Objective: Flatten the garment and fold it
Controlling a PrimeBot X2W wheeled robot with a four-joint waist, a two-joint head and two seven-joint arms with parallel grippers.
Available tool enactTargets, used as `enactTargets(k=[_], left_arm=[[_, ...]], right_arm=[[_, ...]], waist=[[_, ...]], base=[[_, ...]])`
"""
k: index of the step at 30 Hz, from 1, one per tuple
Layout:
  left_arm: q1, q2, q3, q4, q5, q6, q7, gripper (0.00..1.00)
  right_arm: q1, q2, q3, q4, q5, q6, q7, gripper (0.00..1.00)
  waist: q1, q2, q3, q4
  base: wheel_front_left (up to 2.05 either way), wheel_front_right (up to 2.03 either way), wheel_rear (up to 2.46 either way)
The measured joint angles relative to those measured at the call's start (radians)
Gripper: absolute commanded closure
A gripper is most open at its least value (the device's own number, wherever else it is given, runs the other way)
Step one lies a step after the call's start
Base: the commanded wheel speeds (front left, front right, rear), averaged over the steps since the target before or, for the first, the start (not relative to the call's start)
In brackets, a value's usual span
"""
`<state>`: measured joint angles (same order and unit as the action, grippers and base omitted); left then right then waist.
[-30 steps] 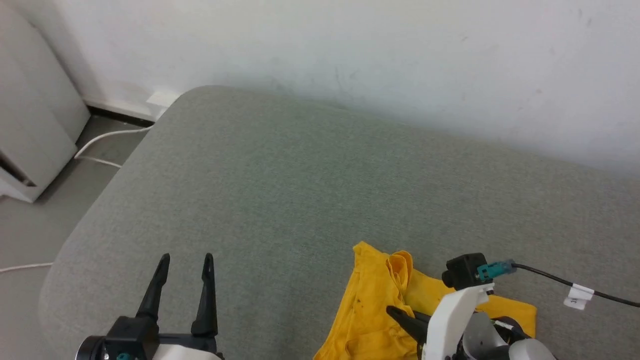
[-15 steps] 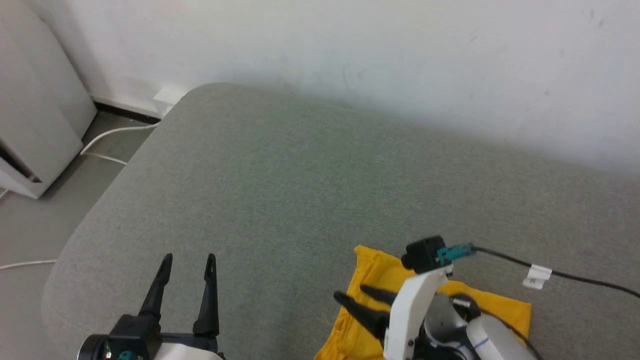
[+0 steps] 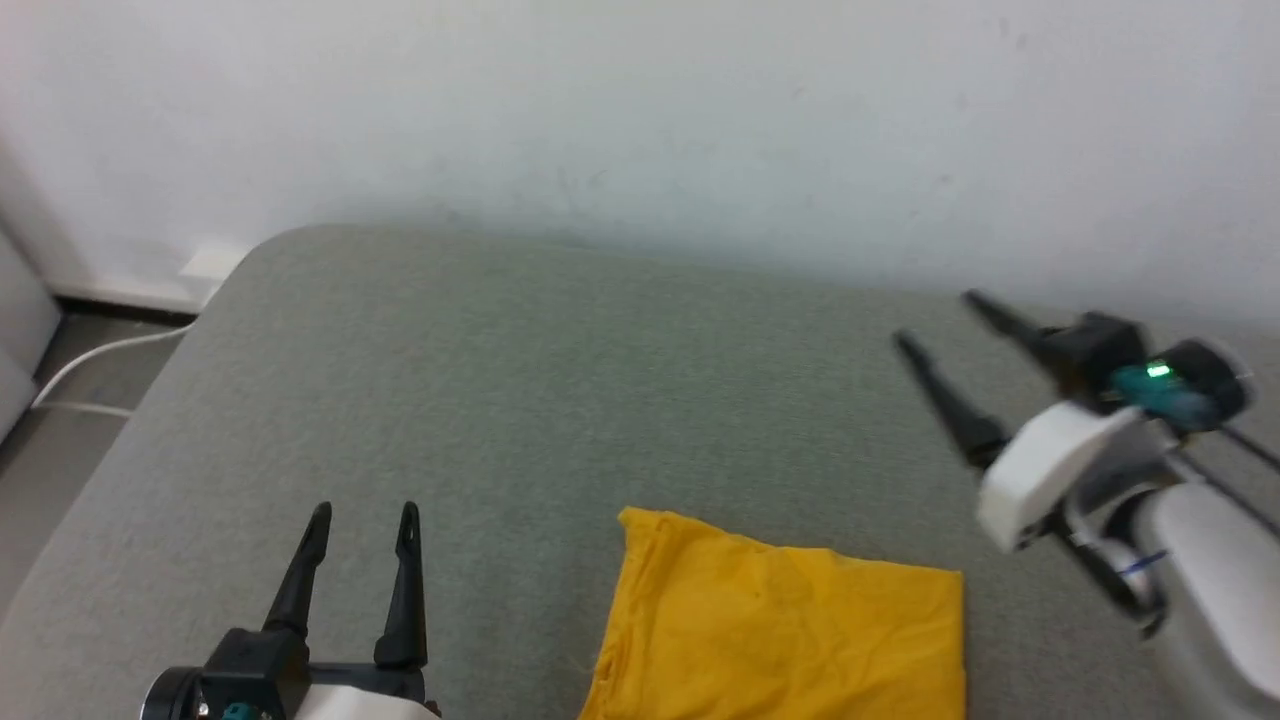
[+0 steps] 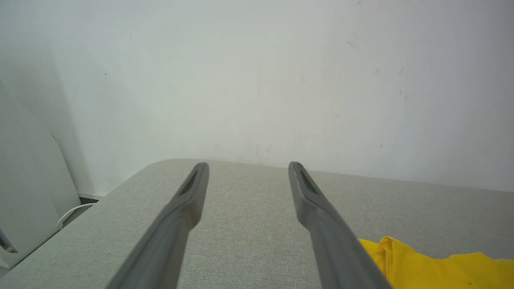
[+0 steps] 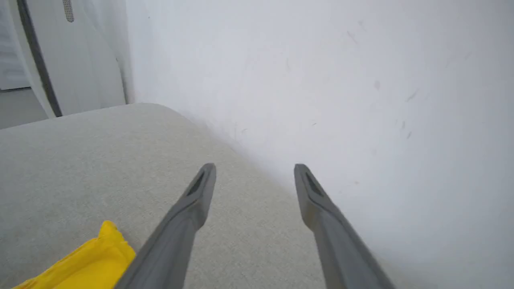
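Looks forward and down from the head onto the grey cloth-covered table (image 3: 560, 400), white wall (image 3: 640, 100) behind. Sights low from the left wrist across the table straight at that wall; from the right wrist, slantwise along its foot. Shares the yellow garment (image 3: 790, 630), table and wall across all three.

A plain white wall (image 3: 640, 120), faintly scuffed, fills the upper half of the frame. Against it sits a wide grey-green fabric-covered table (image 3: 520, 380), its rounded corner at the upper left. At the left edge, a white cable (image 3: 105, 345) trails over grey floor (image 3: 40, 480) near a white vented unit (image 5: 88, 52). The light is soft and even.
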<state>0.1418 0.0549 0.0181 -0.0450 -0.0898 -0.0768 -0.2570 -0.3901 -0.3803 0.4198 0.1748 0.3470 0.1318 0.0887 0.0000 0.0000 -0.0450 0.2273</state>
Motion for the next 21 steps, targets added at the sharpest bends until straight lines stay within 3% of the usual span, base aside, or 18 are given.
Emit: enactTargets(k=[4, 8, 14, 21], left_arm=[[0.000, 0.000, 0.005, -0.007, -0.009, 0.009, 0.000, 0.00], [0.000, 0.000, 0.007, -0.010, -0.018, 0.016, 0.000, 0.00], [0.000, -0.002, -0.004, -0.010, -0.024, 0.018, 0.000, 0.00], [0.000, -0.003, -0.012, 0.007, -0.023, 0.016, 0.000, 0.00]], right_arm=[[0.026, -0.044, -0.117, -0.024, -0.048, 0.000, -0.083, 0.00], [0.123, -0.035, -0.259, -0.074, -0.095, 0.000, -0.141, 0.00], [0.312, 0.082, -0.435, -0.205, -0.123, 0.000, -0.187, 0.00], [0.508, 0.258, -0.514, -0.328, -0.172, 0.000, -0.246, 0.00]], waist=[[0.0000, 0.0000, -0.005, -0.051], [0.0000, 0.0000, -0.004, -0.100], [0.0000, 0.0000, 0.011, -0.156], [0.0000, 0.0000, 0.033, -0.179]], base=[[0.00, 0.00, 0.00], [0.00, 0.00, 0.00], [0.00, 0.00, 0.00], [0.00, 0.00, 0.00]])
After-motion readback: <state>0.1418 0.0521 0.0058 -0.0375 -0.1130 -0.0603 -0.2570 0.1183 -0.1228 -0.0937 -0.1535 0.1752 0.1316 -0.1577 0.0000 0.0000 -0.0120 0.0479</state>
